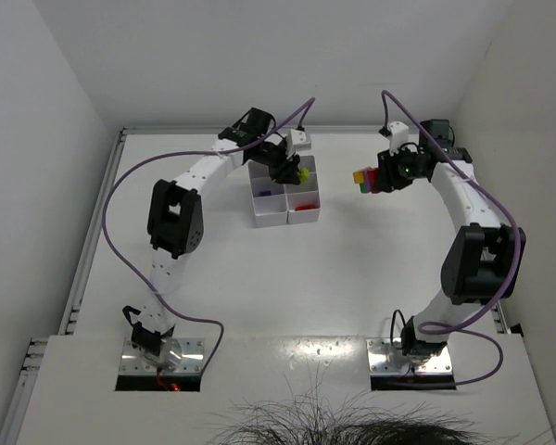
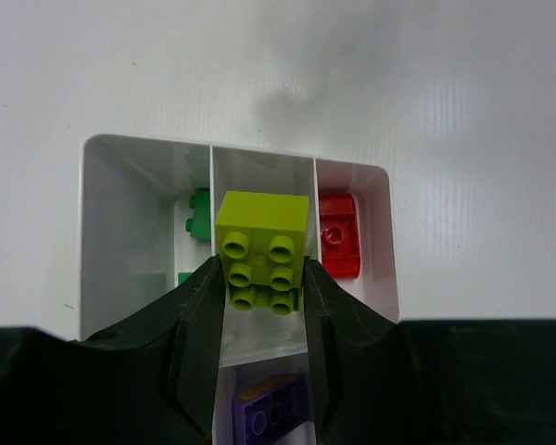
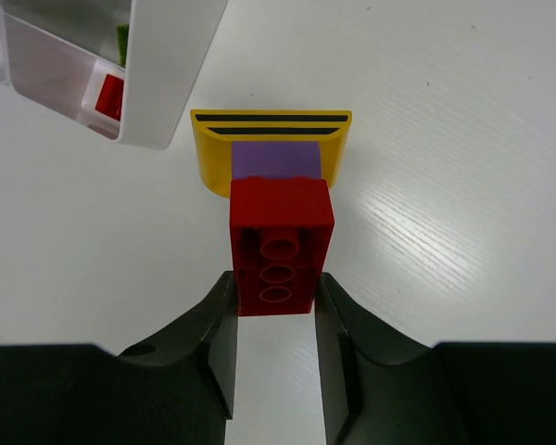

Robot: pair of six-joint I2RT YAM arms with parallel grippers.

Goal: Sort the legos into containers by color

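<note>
White tabletop [image 1: 306,287] carries the six-cell tray [image 1: 269,218] near the middle of its far edge. Above it the left gripper [image 2: 259,275] pinches a lime brick [image 2: 262,232] over the middle cell. Placing seems in hand: next, lower and release. Toward the far right corner, the right gripper [image 3: 276,289] clamps a red brick [image 3: 280,222] stuck to a purple piece [image 3: 278,159] and a yellow piece [image 3: 213,153], which likely need separating.

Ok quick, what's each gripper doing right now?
The left gripper is shut on a lime brick.
The right gripper is shut on a red brick.
</note>
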